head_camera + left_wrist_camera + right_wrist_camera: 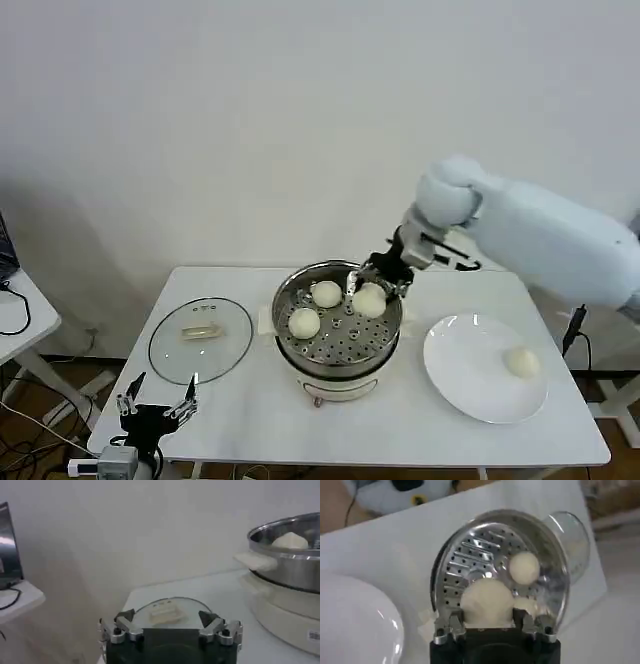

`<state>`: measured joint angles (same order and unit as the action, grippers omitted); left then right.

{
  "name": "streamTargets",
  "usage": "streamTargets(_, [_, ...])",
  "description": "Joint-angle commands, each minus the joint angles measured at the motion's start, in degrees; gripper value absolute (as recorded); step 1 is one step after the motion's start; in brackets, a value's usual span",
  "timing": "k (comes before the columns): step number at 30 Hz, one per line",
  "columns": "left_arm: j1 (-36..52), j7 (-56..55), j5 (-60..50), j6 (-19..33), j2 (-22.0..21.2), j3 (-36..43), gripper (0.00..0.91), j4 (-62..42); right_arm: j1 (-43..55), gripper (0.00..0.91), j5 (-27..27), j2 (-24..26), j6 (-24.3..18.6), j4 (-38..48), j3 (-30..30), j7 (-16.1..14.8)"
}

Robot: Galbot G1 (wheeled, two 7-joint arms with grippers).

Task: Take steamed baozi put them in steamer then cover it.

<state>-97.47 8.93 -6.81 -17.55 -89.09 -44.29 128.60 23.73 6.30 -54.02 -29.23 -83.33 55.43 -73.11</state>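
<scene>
The steel steamer (338, 352) stands mid-table on its white base, and two baozi (326, 293) (304, 322) lie on its perforated tray. My right gripper (380, 284) hangs over the tray's far right side, shut on a third baozi (369, 300). In the right wrist view that baozi (486, 597) sits between the fingers of the right gripper (488, 616), above the tray (470, 555). One more baozi (521, 361) rests on the white plate (470, 385). The glass cover (200, 338) lies flat to the steamer's left. My left gripper (157, 398) waits open at the table's front left corner.
From the left wrist view, the cover (167, 611) lies just beyond the open left gripper (167, 617), with the steamer (290, 565) further off. A side table with cables (15, 310) stands off the left edge. Bare tabletop runs along the front.
</scene>
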Motion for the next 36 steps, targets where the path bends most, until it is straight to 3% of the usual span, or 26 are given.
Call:
streamTargets(1, [-1.2,-0.1,0.0,0.0,-0.2,-0.3,0.907,1.3,-3.4,0.645,8.9,-8.3,-3.3,1.4,2.0,1.0])
streamTargets(20, [-1.2,0.0,0.3,0.0,-0.4,-0.5,0.907,2.0,-7.3,0.645,8.8,-13.0,-1.8,2.4,3.0,1.9])
streamTargets(36, [-0.3,0.3,0.2,-0.2,-0.3,-0.6,0.907,0.7,-7.7,0.645,9.1,-11.5,-2.7,0.5,2.6,1.2])
